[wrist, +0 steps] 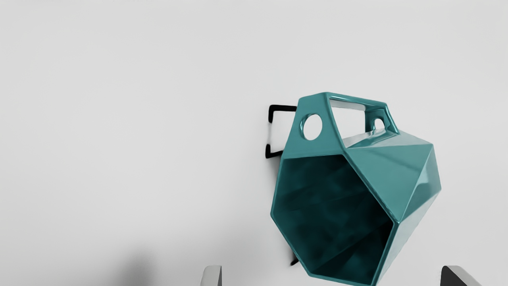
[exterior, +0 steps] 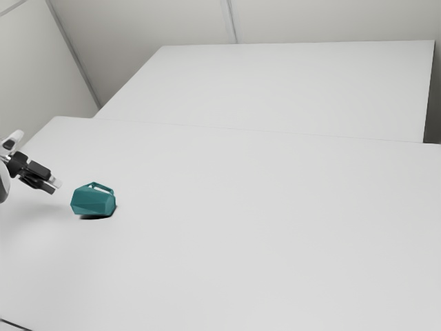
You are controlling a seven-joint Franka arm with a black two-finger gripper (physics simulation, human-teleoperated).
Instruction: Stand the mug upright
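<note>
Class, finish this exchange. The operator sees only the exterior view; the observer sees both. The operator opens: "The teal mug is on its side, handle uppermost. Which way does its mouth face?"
Observer: Toward the gripper. The wrist view looks right into the dark mouth of the mug.

Operator: Is the rim round, like an ordinary cup's?

Observer: No, the rim is angular, made of straight edges that meet at corners.

Operator: From here the handle looks like a plain loop. Anything else on it?

Observer: Yes. At its mouth end, the handle has a round hole right through it, with the pale table showing beyond.
</note>
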